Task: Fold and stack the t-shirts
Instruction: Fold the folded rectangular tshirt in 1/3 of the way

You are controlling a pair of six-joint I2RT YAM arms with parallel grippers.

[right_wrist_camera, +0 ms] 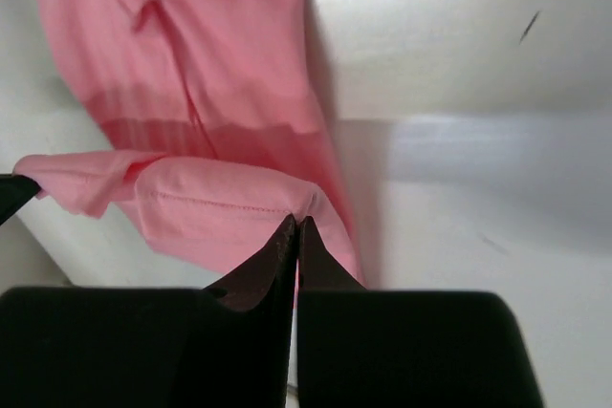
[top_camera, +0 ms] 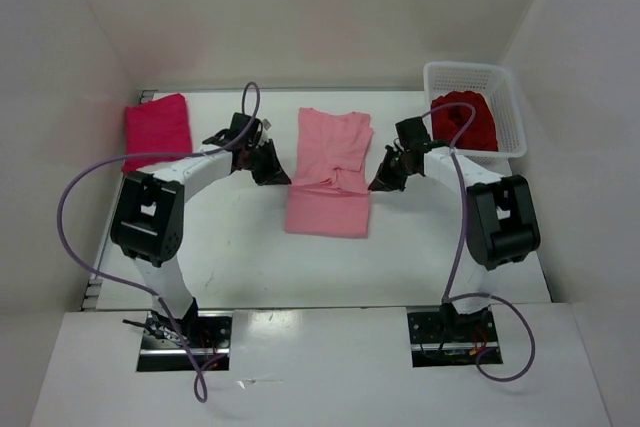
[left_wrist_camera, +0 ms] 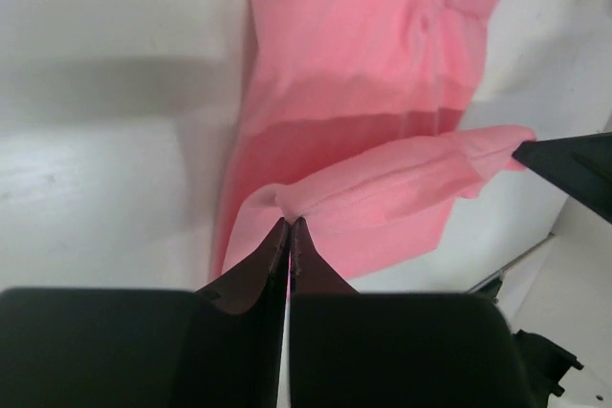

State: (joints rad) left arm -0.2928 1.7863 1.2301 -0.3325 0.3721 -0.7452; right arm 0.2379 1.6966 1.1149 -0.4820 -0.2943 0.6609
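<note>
The salmon pink t-shirt [top_camera: 330, 172] lies in the middle of the table, narrowed lengthways. My left gripper [top_camera: 272, 173] is shut on its left hem corner [left_wrist_camera: 287, 203] and my right gripper [top_camera: 383, 180] is shut on its right hem corner [right_wrist_camera: 304, 200]. Both hold the hem edge raised above the shirt's body. The magenta-red t-shirt [top_camera: 157, 128] lies folded at the far left. The dark crimson t-shirt [top_camera: 463, 119] sits bunched in the white basket [top_camera: 506, 97].
The white mesh basket stands at the far right corner. White walls close the table on the back and both sides. The arm bases and purple cables [top_camera: 70, 217] are at the near edge.
</note>
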